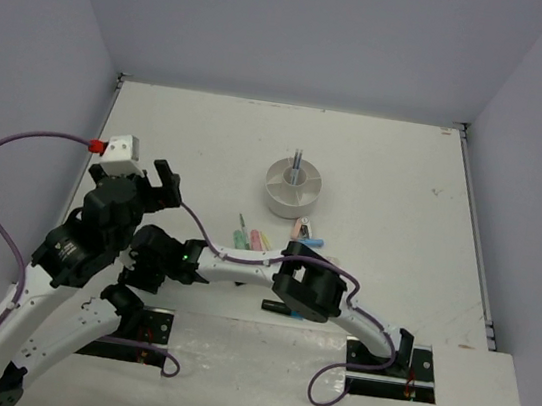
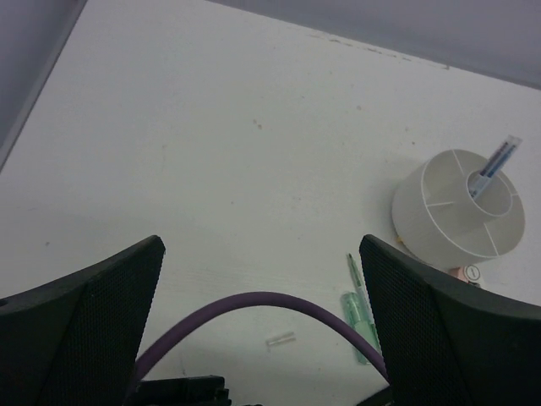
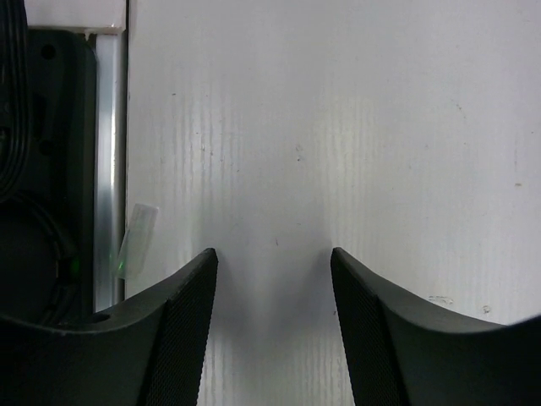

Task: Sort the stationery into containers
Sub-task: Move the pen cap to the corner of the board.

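Note:
The round white organiser point(image 1: 291, 190) stands mid-table with a thin pen point(image 1: 297, 160) upright in its central cup; the left wrist view shows the organiser point(image 2: 439, 228) and the pen point(image 2: 494, 166) too. In front of the organiser lie a thin green pen point(image 1: 242, 225), mint, pink and yellow markers point(image 1: 257, 238), and small erasers point(image 1: 304, 233). The mint marker point(image 2: 358, 325) and green pen point(image 2: 356, 277) also show in the left wrist view. My left gripper point(image 1: 136, 173) point(image 2: 260, 249) is open and empty, raised left of these items. My right gripper point(image 1: 133, 260) point(image 3: 273, 258) is open and empty over bare table.
A purple cable point(image 2: 254, 306) arcs across the left wrist view. A small clear cap point(image 2: 281, 341) lies on the table. A pale clear piece point(image 3: 136, 240) lies by a metal rail point(image 3: 107, 169). A dark, blue-tipped object point(image 1: 276, 308) lies under the right arm. Grey walls enclose the table.

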